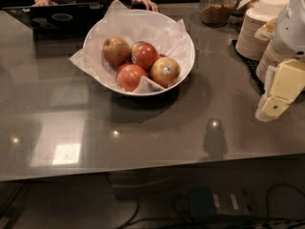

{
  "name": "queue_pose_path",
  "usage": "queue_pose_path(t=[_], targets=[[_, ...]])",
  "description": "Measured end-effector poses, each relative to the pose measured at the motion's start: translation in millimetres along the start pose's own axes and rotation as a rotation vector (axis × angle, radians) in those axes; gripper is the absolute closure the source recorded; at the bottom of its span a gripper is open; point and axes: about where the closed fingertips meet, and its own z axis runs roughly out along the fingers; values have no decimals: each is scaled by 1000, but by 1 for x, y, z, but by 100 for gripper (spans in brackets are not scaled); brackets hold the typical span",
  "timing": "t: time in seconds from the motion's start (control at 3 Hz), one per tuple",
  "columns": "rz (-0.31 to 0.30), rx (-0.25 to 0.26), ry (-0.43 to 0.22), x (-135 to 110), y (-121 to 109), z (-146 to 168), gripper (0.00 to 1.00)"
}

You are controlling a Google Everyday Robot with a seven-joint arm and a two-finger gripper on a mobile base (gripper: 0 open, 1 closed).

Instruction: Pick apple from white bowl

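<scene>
pincer far right, apples flank apple
</scene>
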Motion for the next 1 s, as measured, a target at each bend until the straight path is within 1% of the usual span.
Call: queue_pose_path(t=[0.67,1.0], targets=[[-116,44,-135,-65,-37,24,0],[-183,71,-188,-99,-47,34,0]])
